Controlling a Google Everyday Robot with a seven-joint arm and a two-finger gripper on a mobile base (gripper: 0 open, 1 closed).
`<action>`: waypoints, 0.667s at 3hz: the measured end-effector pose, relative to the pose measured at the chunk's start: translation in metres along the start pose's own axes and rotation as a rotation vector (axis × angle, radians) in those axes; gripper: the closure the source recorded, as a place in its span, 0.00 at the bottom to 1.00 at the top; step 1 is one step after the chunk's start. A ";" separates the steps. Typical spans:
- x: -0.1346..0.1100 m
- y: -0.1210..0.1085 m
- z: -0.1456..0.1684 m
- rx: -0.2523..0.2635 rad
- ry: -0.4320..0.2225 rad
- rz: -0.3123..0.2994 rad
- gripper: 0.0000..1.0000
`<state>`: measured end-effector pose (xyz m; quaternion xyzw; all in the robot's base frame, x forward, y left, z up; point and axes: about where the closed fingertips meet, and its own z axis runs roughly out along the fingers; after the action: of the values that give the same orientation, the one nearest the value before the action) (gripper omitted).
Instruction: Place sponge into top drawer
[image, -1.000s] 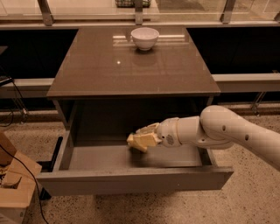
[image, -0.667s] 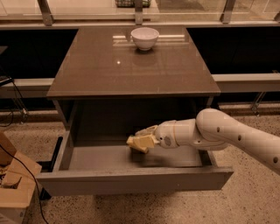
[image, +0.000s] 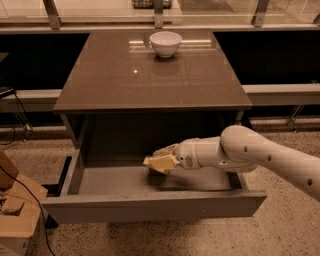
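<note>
The top drawer is pulled wide open below the brown cabinet top, its light grey floor showing. My gripper reaches in from the right over the middle of the drawer, low above its floor. It is opening around the sponge, whose yellow foam shows between the fingers; the dark green layer is barely visible underneath. The white arm crosses the drawer's right side.
A white bowl stands at the back of the brown cabinet top. A cardboard box with cables sits on the floor at the left. Dark shelving and a metal rail run behind the cabinet.
The gripper with the sponge has stayed almost in place over the drawer's middle; the arm has shifted only slightly to the left.
</note>
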<state>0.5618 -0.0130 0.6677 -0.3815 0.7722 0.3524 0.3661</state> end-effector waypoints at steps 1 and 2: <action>0.000 0.001 0.002 -0.003 0.001 -0.001 0.28; 0.000 0.002 0.003 -0.007 0.001 -0.002 0.04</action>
<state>0.5609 -0.0090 0.6671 -0.3837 0.7708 0.3546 0.3645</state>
